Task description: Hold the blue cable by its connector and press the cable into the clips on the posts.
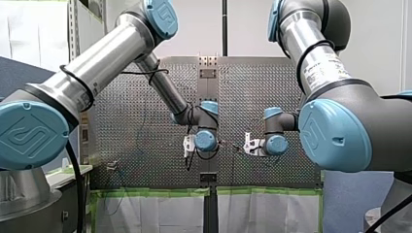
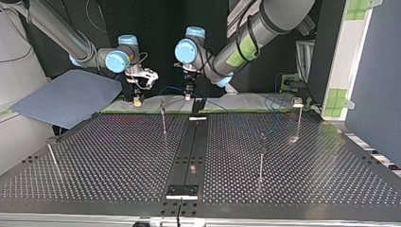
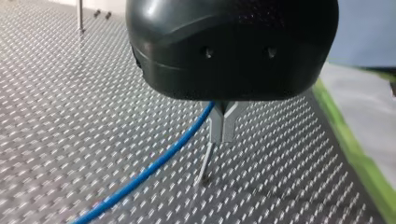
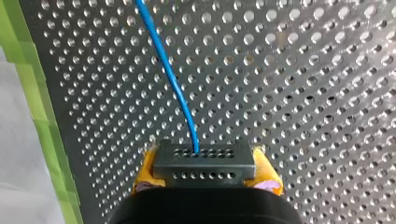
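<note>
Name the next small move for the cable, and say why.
Probably lower my left hand a little, pressing the blue cable it pinches toward the post just under it: my right hand clamps the connector between its yellow pads, and no clip visibly holds the cable yet.

We work in a robotics lab, at a fenced-off test cell. Two industrial arms of silver tube with pale blue joint caps, our left arm point(image 1: 102, 63) and our right arm point(image 1: 316, 63), reach over a perforated metal bench point(image 2: 118, 156) whose holes run in a regular grid. Thin metal posts point(image 2: 261, 161) stand up from that grid. Green tape point(image 1: 150, 192) edges the bench, and white sheeting point(image 1: 160, 213) lies past the taped edge. A black backdrop point(image 2: 161, 28) closes the side behind the arms, and a slotted metal upright point(image 1: 73, 29) rises beside our left arm.
</note>
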Motion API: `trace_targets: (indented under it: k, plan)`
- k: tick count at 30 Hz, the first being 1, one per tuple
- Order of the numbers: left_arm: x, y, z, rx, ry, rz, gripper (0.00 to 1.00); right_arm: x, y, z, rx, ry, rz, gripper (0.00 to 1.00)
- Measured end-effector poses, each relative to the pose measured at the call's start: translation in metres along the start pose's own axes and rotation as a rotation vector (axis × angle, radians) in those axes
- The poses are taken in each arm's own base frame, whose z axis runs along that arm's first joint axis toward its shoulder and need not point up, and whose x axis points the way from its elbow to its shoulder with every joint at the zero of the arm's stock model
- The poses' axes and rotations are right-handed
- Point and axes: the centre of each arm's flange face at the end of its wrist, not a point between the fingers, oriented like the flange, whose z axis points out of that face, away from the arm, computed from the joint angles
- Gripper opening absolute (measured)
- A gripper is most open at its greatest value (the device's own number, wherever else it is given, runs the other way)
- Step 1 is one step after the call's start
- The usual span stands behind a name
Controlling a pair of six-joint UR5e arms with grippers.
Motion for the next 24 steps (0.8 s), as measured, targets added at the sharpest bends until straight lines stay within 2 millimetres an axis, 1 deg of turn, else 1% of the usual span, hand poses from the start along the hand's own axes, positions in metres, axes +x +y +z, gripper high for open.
trace_targets:
  k: [7, 10, 13, 16, 18, 20, 24]
  plan:
    - [0.018, -0.024, 0.008, 0.032, -0.001, -0.045, 0.00, 0.000, 0.000, 0.001, 0.049, -0.002, 0.003, 0.00]
    - [0.025, -0.030, 0.015, 0.025, -0.004, -0.053, 0.00, 0.001, 0.001, 0.002, 0.071, -0.003, 0.004, 0.00]
    - [0.026, -0.035, 0.023, 0.020, -0.017, -0.061, 0.00, 0.001, 0.001, 0.002, 0.092, -0.004, 0.006, 0.00]
    - [0.019, -0.038, 0.031, 0.017, -0.035, -0.072, 0.00, 0.001, 0.002, 0.003, 0.113, -0.005, 0.009, 0.00]
    - [0.019, -0.037, 0.035, 0.011, -0.037, -0.073, 0.00, 0.001, 0.004, 0.003, 0.125, -0.005, 0.013, 0.00]
    - [0.025, -0.036, 0.039, 0.009, -0.026, -0.068, 0.00, 0.002, 0.006, 0.003, 0.133, -0.006, 0.017, 0.00]
    - [0.043, -0.038, 0.041, 0.023, 0.000, -0.054, 0.00, 0.003, 0.010, 0.004, 0.134, -0.006, 0.023, 0.00]
